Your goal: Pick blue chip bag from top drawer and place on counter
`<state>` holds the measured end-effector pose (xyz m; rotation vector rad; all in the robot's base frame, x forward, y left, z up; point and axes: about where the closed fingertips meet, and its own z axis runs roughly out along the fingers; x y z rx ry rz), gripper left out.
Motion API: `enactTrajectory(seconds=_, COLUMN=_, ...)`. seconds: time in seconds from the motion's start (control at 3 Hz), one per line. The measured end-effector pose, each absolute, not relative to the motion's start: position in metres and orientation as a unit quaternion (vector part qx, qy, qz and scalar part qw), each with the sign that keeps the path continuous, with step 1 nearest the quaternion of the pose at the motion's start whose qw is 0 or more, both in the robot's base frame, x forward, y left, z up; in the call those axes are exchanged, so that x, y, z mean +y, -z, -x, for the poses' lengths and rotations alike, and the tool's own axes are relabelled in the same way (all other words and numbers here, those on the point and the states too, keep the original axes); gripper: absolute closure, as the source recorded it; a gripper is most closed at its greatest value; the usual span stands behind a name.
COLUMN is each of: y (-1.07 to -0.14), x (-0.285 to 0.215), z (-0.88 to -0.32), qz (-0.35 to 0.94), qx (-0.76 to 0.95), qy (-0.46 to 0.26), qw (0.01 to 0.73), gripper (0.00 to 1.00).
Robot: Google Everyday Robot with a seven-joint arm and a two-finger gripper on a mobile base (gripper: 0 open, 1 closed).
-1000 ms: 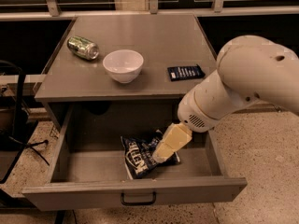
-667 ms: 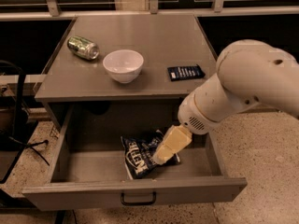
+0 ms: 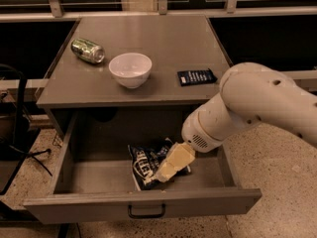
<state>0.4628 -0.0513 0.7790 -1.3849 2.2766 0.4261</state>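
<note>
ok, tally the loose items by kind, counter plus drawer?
can: 1
bowl: 1
flat dark packet: 1
chip bag: 1
total: 4
first three are on the counter; pincer is in the drawer, at the chip bag.

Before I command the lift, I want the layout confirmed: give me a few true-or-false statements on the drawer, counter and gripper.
The crumpled dark blue foil chip bag lies inside the open grey metal top drawer. True.
The cream-coloured gripper hangs over the flat grey counter. False: it is down in the drawer, at the bag.
The white bowl sits on the counter. True.
The green metal can stands upright. False: it lies on its side.
</note>
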Motion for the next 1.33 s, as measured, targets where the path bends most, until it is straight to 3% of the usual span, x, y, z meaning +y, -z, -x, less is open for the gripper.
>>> enactTrajectory(seconds=1.33, y=-0.718, x=0.014, z=-0.473, qz=0.527, qx=0.794, qy=-0.195, qw=0.230, gripper=0.00)
